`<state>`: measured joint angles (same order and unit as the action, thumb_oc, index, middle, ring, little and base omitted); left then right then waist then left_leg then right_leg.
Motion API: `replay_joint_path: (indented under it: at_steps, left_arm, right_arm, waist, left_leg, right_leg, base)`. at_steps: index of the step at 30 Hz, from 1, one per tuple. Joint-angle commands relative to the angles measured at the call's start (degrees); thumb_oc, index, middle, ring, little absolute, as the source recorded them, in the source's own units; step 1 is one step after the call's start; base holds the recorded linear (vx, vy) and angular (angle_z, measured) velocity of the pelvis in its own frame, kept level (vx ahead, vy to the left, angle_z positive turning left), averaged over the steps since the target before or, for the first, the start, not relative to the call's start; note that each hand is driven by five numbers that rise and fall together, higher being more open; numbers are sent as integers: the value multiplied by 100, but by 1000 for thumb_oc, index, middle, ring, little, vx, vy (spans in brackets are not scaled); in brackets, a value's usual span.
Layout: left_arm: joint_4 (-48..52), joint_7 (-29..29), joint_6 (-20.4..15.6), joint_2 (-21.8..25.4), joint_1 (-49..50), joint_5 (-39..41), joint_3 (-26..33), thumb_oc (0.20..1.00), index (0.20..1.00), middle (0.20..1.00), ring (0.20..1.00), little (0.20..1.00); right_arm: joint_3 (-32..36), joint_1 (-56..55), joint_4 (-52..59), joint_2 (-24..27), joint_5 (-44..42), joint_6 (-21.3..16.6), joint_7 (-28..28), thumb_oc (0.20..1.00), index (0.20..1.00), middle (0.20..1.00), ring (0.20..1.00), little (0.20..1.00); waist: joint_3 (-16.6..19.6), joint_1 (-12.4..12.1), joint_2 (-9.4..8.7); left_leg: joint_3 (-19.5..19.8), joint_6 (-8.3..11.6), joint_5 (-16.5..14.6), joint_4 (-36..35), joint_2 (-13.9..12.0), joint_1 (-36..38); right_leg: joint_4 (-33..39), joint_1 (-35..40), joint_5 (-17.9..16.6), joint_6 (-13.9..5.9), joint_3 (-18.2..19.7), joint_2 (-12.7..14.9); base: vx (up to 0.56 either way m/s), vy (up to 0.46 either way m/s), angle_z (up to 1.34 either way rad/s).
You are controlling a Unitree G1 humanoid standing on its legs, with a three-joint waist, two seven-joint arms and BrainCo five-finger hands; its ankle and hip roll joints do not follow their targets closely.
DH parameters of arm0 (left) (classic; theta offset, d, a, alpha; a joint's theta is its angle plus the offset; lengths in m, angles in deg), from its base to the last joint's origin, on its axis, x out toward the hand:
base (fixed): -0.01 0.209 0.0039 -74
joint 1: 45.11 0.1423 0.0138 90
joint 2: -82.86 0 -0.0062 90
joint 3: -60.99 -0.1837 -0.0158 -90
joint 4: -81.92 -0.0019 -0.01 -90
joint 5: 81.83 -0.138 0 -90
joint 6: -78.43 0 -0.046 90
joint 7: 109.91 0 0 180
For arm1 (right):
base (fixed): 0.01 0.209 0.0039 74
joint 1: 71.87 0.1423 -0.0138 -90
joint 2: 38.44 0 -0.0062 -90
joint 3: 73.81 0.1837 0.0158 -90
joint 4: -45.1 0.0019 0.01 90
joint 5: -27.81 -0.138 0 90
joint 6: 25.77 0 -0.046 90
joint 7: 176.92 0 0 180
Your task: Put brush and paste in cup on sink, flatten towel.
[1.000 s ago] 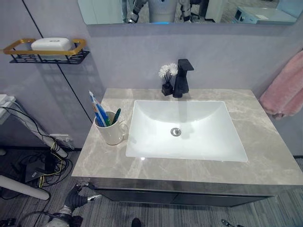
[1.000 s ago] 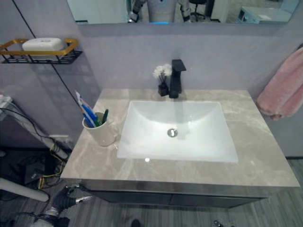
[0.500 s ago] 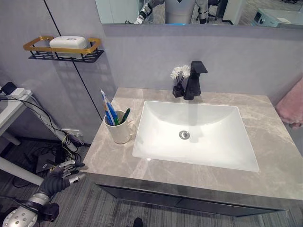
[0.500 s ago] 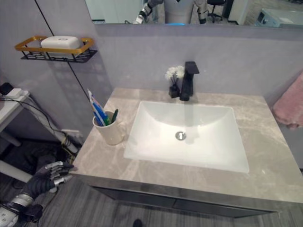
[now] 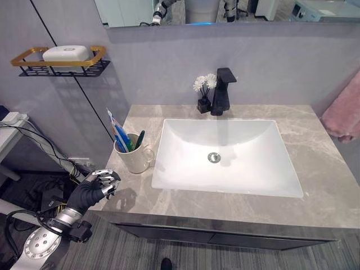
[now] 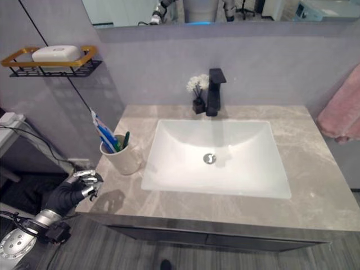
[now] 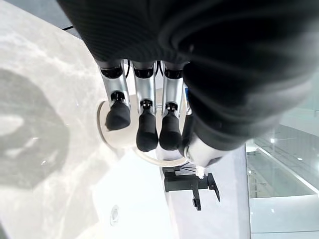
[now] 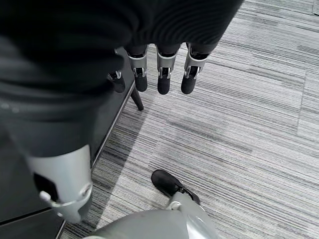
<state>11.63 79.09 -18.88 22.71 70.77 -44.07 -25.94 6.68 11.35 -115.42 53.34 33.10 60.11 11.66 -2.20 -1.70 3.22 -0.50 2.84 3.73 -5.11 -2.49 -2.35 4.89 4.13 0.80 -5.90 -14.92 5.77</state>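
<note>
Grey marble countertop [image 5: 315,169]: white rectangular basin [image 5: 225,154] sunk at centre. Cream ceramic mug [image 5: 134,157] left of basin, holding blue toothbrush [image 5: 121,143] and toothpaste tube [image 5: 115,125]. Black faucet [image 5: 223,90] behind basin, small flower vase [image 5: 203,93] beside it. Wire wall shelf [image 5: 59,64] upper left; pink towel [image 5: 343,112] hanging far right.

**Grey bathroom corner with marble vanity**

A grey marble table [image 5: 315,185] stands against a pale grey wall [image 5: 281,62], with dark cabinet fronts [image 5: 225,236] under its front edge. A white rectangular basin [image 5: 225,157] is set into it, with a black tap [image 5: 223,91] behind and a small dark vase of white flowers [image 5: 202,93] just beside the tap. A mirror [image 5: 225,10] runs along the wall above. On the left wall hangs a black and gold wire shelf [image 5: 59,63] carrying a white soap bar [image 5: 66,53]. The floor [image 8: 249,114] is grey striped carpet. Soft light glints on the basin's rim.
</note>
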Motion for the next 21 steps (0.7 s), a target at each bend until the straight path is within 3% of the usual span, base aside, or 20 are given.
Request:
replay_joint_path:
  at_steps: [1, 12, 21]
  left_arm:
    - [190, -109, -243, -16, -295, -6, 138, 200, 200, 200, 200, 200]
    - [-191, -87, -204, -80, -353, -98, -161, 200, 200, 200, 200, 200]
    - [-426, -149, -147, -223, -574, -251, -397, 200, 200, 200, 200, 200]
  right_arm:
    - [-329, 252, 284, 181, -18, -210, 46, 1000, 1000, 1000, 1000, 1000]
    - [-539, 126, 1290, 523, 22, -457, -31, 1000, 1000, 1000, 1000, 1000]
    - [-611, 114, 1266, 524, 89, -441, 7, 1000, 1000, 1000, 1000, 1000]
  waist:
    - [-168, 127, -104]
    - [-215, 212, -64]
    - [-237, 277, -78]
  left_leg:
    - [-102, 92, 7, 11, -195, -63]
    - [-176, 84, 1, 11, -171, -148]
    - [-249, 81, -39, 11, -155, -189]
  right_leg:
    - [-421, -489, -250, 9, 290, 53]
    - [-354, -587, -275, -14, 357, 57]
    - [-275, -643, -312, -28, 418, 58]
  base:
    - [0, 0, 0]
    - [1, 0, 0]
    - [11, -3, -5]
